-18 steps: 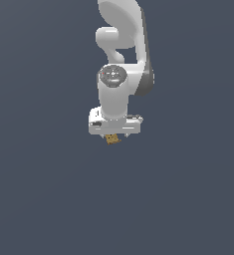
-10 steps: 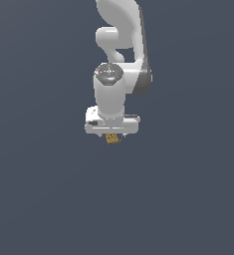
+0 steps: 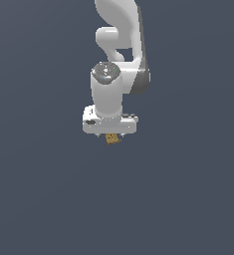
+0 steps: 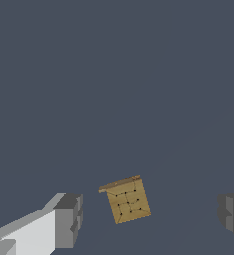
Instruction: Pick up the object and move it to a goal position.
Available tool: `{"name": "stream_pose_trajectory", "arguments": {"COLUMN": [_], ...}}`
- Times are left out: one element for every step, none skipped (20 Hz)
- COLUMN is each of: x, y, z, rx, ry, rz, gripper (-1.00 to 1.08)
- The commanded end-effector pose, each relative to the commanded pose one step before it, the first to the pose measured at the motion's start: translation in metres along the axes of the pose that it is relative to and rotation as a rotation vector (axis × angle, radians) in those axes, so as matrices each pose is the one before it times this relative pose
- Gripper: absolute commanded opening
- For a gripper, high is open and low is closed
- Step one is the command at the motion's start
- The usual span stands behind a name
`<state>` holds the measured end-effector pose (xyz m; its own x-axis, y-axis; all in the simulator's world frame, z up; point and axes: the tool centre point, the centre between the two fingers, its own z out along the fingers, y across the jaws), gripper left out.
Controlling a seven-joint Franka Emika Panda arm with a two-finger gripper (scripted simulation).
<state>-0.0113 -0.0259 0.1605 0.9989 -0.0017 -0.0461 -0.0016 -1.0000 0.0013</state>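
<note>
The object (image 4: 127, 199) is a tiny tan-brown block with dark dots and lines on its face. It lies tilted between my two grey fingertips (image 4: 67, 219), with clear gaps on both sides. My gripper (image 4: 149, 216) is open and touches nothing. In the exterior view the white arm points straight down, and the gripper (image 3: 110, 132) hovers right over the object (image 3: 112, 139), which peeks out just below the hand. The fingers themselves are mostly hidden behind the hand in that view.
A plain dark grey-blue surface (image 3: 188, 199) fills both views. No goal marker shows.
The hand has edged slightly toward the exterior view's left and its wrist has turned a little. The object stays where it was, under the hand.
</note>
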Motion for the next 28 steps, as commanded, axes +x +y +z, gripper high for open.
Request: {"name": "stream_pose_trajectory", "arguments": {"x": [-0.00099, -0.00056, -0.00065, -0.00074, -0.00082, -0.00091, -0.00099, -0.00109, -0.00120, -0.00130, -0.00140, -0.00151, -0.00162, -0.00173, -0.00179, -0.00180, -0.00181, -0.00181, -0.00180, -0.00179, -0.00178, -0.00176, -0.00174, -0.00171, -0.00168, -0.00164, -0.00159, -0.00155], "y": [-0.00063, -0.00038, -0.00046, -0.00051, -0.00051, -0.00051, -0.00050, -0.00050, -0.00050, -0.00048, -0.00044, -0.00039, -0.00033, -0.00025, -0.00015, -0.00005, 0.00006, 0.00017, 0.00027, 0.00038, 0.00049, 0.00059, 0.00070, 0.00080, 0.00090, 0.00100, 0.00110, 0.00120], "z": [0.00203, 0.00114, 0.00131, 0.00146, 0.00158, 0.00171, 0.00183, 0.00197, 0.00211, 0.00224, 0.00237, 0.00249, 0.00262, 0.00273, 0.00279, 0.00276, 0.00273, 0.00270, 0.00267, 0.00263, 0.00260, 0.00257, 0.00254, 0.00250, 0.00247, 0.00243, 0.00240, 0.00236], "rx": [0.00145, 0.00086, 0.00097, 0.00106, 0.00114, 0.00121, 0.00127, 0.00134, 0.00140, 0.00145, 0.00148, 0.00151, 0.00153, 0.00154, 0.00150, 0.00142, 0.00134, 0.00126, 0.00119, 0.00112, 0.00105, 0.00098, 0.00092, 0.00086, 0.00080, 0.00075, 0.00070, 0.00065], "ry": [0.00002, 0.00016, 0.00016, 0.00017, 0.00018, 0.00020, 0.00021, 0.00022, 0.00023, 0.00024, 0.00025, 0.00026, 0.00028, 0.00031, 0.00033, 0.00035, 0.00037, 0.00040, 0.00044, 0.00048, 0.00053, 0.00058, 0.00063, 0.00069, 0.00075, 0.00082, 0.00089, 0.00097], "rz": [0.01879, 0.01101, 0.01241, 0.01380, 0.01521, 0.01669, 0.01811, 0.01957, 0.02104, 0.02254, 0.02407, 0.02562, 0.02718, 0.02874, 0.02967, 0.02975, 0.02981, 0.02989, 0.02995, 0.03002, 0.03008, 0.03014, 0.03020, 0.03026, 0.03032, 0.03038, 0.03043, 0.03048], "gripper": [1.00, 1.00, 1.00, 1.00, 1.00, 1.00, 1.00, 1.00, 1.00, 1.00, 1.00, 1.00, 1.00, 1.00, 1.00, 1.00, 1.00, 1.00, 1.00, 1.00, 1.00, 1.00, 1.00, 1.00, 1.00, 1.00, 1.00, 1.00]}}
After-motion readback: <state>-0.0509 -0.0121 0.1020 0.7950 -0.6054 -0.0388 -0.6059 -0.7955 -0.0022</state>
